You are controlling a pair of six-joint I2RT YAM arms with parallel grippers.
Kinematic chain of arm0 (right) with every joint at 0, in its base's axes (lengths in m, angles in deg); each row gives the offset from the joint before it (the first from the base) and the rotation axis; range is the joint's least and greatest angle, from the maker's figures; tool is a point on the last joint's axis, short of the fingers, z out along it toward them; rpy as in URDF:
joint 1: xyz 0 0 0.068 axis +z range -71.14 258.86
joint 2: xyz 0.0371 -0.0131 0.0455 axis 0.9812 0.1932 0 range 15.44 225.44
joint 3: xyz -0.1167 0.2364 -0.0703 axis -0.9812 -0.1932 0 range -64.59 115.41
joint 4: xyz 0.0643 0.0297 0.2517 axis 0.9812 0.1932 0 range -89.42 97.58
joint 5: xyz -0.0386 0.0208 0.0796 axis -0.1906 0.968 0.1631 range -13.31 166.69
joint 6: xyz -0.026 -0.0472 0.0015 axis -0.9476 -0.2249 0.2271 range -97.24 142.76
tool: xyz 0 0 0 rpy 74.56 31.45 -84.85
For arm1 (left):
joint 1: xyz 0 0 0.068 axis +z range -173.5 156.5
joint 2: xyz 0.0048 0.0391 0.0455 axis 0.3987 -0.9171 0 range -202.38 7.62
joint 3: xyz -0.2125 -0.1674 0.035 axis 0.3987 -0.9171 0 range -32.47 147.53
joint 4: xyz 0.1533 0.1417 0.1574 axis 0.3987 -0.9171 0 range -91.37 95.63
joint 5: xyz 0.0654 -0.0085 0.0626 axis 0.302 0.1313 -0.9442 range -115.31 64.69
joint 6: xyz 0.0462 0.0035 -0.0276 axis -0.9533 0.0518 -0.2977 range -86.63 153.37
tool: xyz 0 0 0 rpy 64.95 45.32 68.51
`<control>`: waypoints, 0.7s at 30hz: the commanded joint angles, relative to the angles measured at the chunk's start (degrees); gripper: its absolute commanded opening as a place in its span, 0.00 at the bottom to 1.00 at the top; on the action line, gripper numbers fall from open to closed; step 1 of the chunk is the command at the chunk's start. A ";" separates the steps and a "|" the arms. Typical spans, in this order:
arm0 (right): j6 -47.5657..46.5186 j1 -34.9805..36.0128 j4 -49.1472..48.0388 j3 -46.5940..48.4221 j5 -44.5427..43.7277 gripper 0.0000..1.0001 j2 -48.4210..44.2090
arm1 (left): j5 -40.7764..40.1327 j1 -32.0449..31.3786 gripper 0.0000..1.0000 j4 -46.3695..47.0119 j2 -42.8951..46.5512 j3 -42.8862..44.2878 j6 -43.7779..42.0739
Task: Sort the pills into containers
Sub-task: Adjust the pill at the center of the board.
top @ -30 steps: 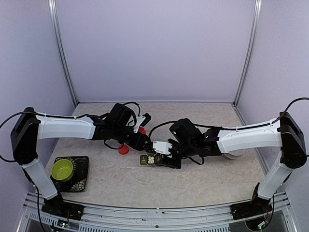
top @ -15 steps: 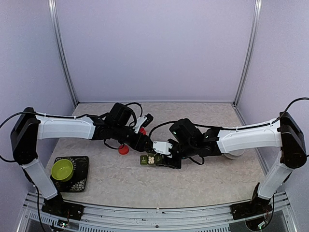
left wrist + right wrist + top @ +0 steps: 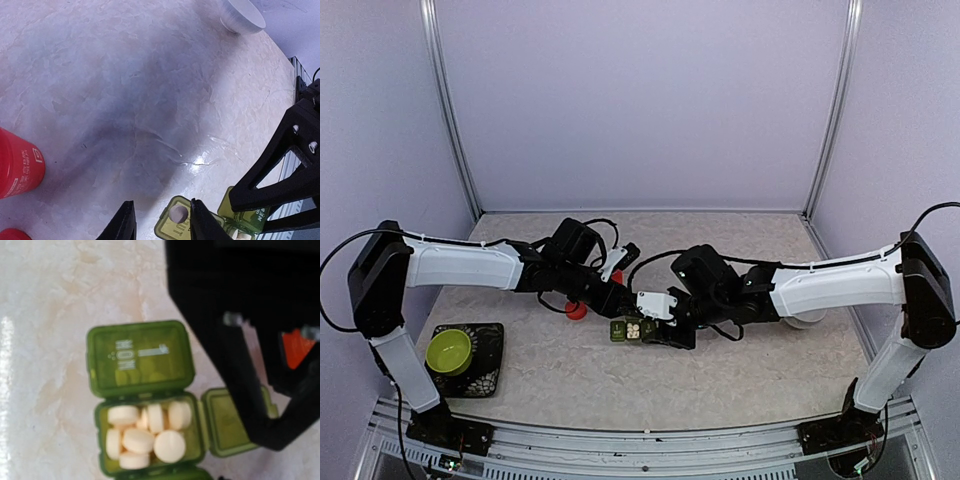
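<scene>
The dark green pill box (image 3: 632,330) is held up above the table's middle by my right gripper, with only its middle lid open. In the right wrist view one cell (image 3: 98,440) holds several whitish pills (image 3: 145,437), with its lid (image 3: 140,357) folded back. My left gripper (image 3: 620,300) is open just above the box's left end. In the left wrist view (image 3: 162,222) one pill (image 3: 178,213) lies on a shut lid (image 3: 170,231) between the fingertips. My right gripper (image 3: 665,325) sits at the box's right end, and its black fingers (image 3: 280,170) close on the box. Its own fingertips are out of the right wrist view.
A red bottle (image 3: 17,162) and a red cap (image 3: 577,310) lie just left of the box. A white bowl (image 3: 805,320) stands behind the right arm. A lime-green bowl (image 3: 448,350) sits on a black tray (image 3: 485,378) at the front left.
My left gripper has edged a little right and down toward the pill box. The right arm and the box have not moved.
</scene>
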 commanded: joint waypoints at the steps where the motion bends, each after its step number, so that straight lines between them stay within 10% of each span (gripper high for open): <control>1: 0.28 0.45 0.01 1.46 0.25 0.13 -2.03 | 0.62 -0.16 0.35 0.09 -0.84 1.21 -0.54; 21: 0.29 0.44 -0.05 1.29 -0.33 0.13 -1.93 | 1.23 0.36 0.11 1.71 0.50 -0.11 0.33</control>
